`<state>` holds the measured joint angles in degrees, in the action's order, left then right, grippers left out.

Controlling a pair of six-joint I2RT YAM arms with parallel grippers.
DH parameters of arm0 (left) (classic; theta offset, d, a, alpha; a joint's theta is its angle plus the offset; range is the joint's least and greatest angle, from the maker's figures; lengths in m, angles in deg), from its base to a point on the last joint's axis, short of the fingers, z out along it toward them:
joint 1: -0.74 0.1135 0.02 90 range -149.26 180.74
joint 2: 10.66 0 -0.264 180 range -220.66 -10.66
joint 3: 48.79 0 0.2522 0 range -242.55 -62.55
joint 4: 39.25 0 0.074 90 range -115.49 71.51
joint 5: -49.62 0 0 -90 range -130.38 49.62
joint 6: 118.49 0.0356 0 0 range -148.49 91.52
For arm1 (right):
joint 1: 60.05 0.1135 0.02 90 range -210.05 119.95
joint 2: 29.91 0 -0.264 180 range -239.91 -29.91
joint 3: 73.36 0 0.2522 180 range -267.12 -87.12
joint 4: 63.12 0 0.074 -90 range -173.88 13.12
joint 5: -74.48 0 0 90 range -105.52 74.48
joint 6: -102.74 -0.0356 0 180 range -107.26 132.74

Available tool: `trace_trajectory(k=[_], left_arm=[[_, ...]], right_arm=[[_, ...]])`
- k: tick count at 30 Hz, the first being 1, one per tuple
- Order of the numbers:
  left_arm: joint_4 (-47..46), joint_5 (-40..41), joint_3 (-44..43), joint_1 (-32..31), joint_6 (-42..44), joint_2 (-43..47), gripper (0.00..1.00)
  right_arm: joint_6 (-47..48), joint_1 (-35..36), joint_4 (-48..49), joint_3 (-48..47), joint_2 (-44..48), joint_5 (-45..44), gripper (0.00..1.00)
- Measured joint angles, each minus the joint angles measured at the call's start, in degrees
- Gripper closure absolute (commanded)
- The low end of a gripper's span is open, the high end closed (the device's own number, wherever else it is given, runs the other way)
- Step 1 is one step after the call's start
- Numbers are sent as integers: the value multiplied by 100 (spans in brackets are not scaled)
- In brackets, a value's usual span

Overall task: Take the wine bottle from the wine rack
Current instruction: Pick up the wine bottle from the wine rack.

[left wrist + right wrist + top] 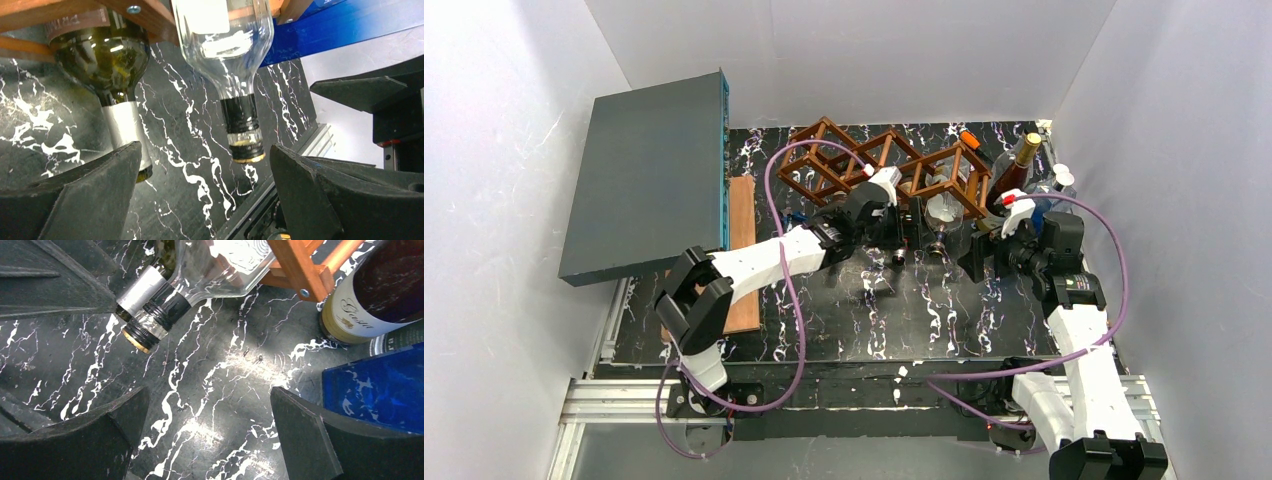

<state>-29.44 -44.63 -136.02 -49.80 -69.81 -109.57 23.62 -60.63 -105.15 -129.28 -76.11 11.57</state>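
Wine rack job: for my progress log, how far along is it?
Done: nothing evident; the clear bottle and the green bottle both lie in the wine rack. In hand: the open left gripper faces their necks; the right gripper is open, empty. Left: grip one, pull it out.

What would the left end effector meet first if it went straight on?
Probably the clear bottle's neck, which lies between its open fingers; the green bottle's foil neck is close, depth unclear.
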Motion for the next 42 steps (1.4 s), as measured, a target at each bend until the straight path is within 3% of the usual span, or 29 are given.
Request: trace_trajectory(k=[24, 42], left_arm=[[-1073, 341, -511, -129, -374, -955, 1], [-1318, 708, -798, -138, -765, -1412, 1]], right_arm=[[2, -52, 151, 2, 9, -170, 0], [9, -52, 199, 37, 9, -149, 0]])
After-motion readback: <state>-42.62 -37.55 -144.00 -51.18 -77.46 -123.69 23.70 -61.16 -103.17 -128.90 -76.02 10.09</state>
